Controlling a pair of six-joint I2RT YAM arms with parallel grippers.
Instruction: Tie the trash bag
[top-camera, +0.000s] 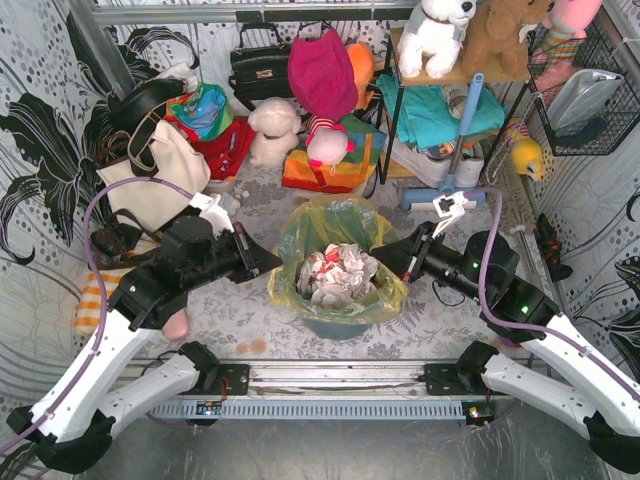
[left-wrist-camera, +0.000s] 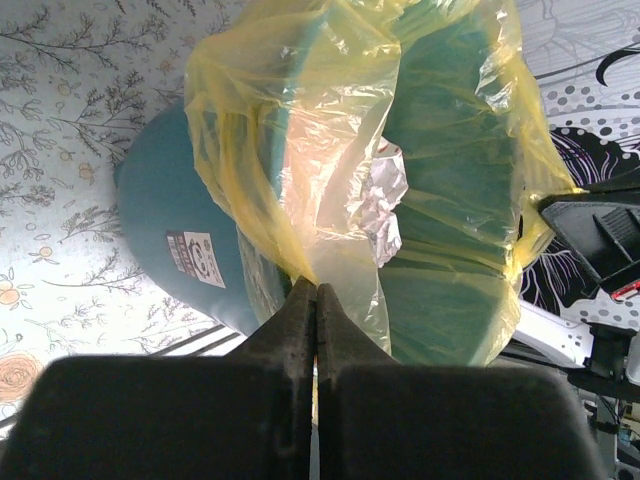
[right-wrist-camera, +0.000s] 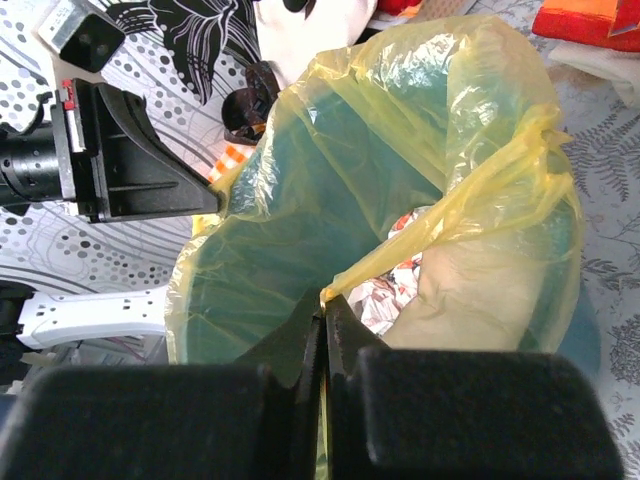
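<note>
Black fingers of the left gripper (left-wrist-camera: 312, 285) fill the bottom of its wrist view. They are pressed flat together, with a fold of the bag (left-wrist-camera: 330, 120) pinched at their tips. The right gripper (right-wrist-camera: 325, 300) looks the same in its own view: fingers closed, with a twisted yellow strand of the bag (right-wrist-camera: 450, 110) running down into the seam between them.

From above, both arms rise from their bases on the near rail. The white links slant outward, then the black forearms bend inward toward the centre. The left gripper (top-camera: 275, 265) meets the left side of the bag (top-camera: 330, 225) and the right gripper (top-camera: 385, 262) meets the right side. They face each other across the opening at about the same height.

Between the arms, just beyond the rail, a round teal bin (top-camera: 335, 325) stands on the table. The bag lines it, its thin yellow-green film draped over the rim and standing loosely above it at the back. Inside lies crumpled white paper (top-camera: 335, 275) with some red print, which also shows through the film in both wrist views. The outer wall of the bin (left-wrist-camera: 170, 210) carries a white label.

A cream tote (top-camera: 160, 180) leans at the back left, and I cannot tell what it contains.
</note>
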